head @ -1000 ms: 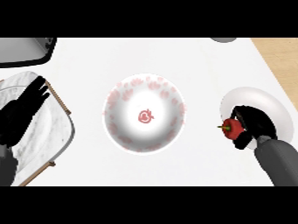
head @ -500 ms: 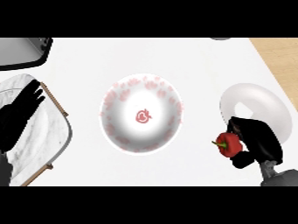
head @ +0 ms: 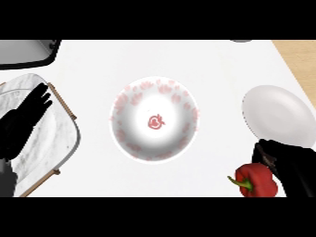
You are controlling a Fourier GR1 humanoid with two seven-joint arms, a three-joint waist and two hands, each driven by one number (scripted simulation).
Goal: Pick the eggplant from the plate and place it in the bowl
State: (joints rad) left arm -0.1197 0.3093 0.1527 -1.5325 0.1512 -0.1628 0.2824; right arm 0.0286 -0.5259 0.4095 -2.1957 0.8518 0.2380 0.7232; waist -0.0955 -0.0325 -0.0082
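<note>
Eggplant per task reads as a red pepper (head: 257, 179), held in curled right hand (head: 292, 163), off the plate (head: 281, 115). Carry left over bowl (head: 154, 119) centre, release low. Left hand (head: 18, 121) resting open.

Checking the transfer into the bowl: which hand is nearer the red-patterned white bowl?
Right. The right hand, holding a red vegetable, is at the near edge of the plate; the left hand rests farther off.
</note>
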